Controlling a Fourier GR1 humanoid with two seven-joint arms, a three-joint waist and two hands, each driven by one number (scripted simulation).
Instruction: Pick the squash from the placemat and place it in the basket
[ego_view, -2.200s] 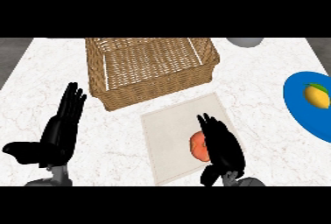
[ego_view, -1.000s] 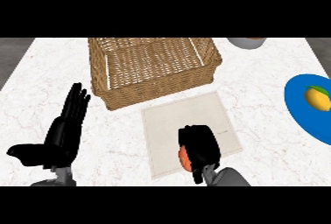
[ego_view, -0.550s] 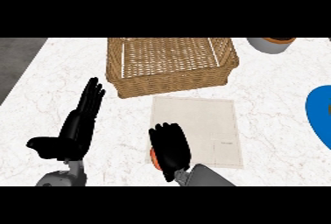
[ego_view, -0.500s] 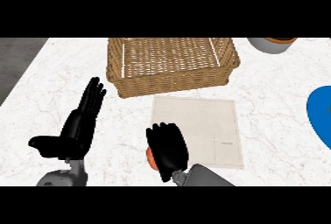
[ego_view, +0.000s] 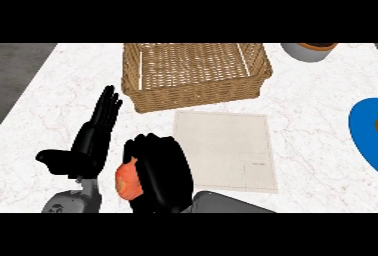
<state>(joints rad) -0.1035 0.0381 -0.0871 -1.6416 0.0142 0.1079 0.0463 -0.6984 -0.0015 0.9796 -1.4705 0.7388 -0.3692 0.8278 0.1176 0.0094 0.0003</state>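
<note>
left hand: black | right hand: black | forearms: grey

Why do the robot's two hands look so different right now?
The left hand is open, fingers straight and pointing up, and it holds nothing. The right hand is curled round the orange squash, hiding most of it. The left hand sits over the bare counter, while the right hand is just left of the placemat, below the basket. Both hands are black and come in from the view's lower edge.
</note>
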